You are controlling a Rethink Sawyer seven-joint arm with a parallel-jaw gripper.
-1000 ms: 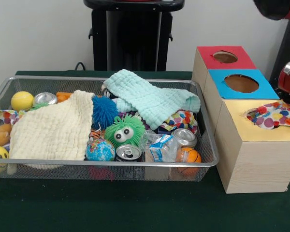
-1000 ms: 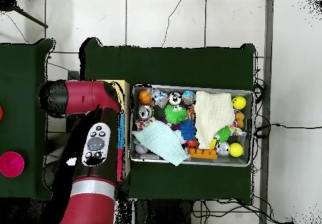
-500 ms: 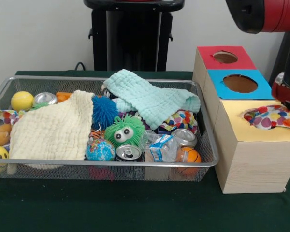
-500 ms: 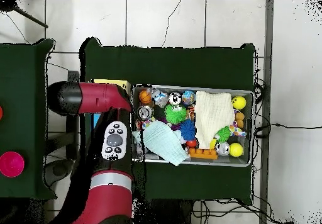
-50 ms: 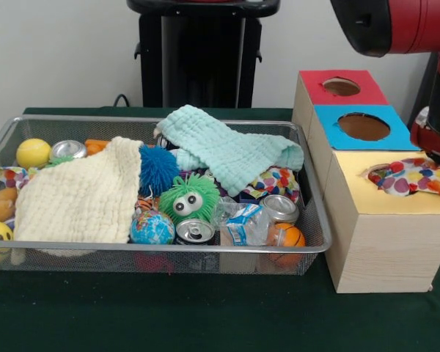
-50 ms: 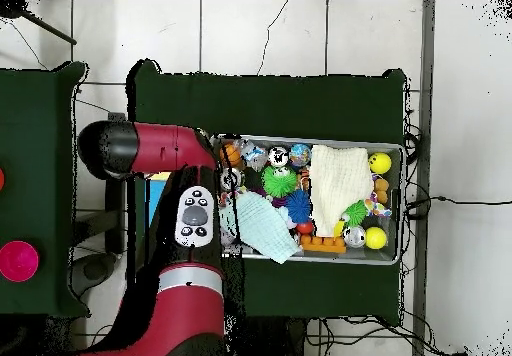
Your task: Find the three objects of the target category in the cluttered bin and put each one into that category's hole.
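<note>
Red arm (image 5: pixel 396 26) crosses the front view's top right corner, above the wooden box (image 5: pixel 385 242); tool hidden, grip state cannot be told. Polka-dot cloth (image 5: pixel 414 177) lies half in the yellow-topped hole. Wire bin (image 5: pixel 227 249) holds a mint cloth (image 5: pixel 227 150) along its far edge, a cream cloth (image 5: pixel 81 198) (left half), possibly another dotted cloth (image 5: pixel 275 180) beneath.

The arm (image 6: pixel 170 262) is glossy red with black joints. Its upper link ends in a rounded black cap (image 6: pixel 108 149), and a pale grey oval panel (image 6: pixel 193 217) with dark round buttons sits on the link below. A silver-grey band (image 6: pixel 190 283) rings the thick red segment. The pedestal (image 5: pixel 202 51) is black.
</note>
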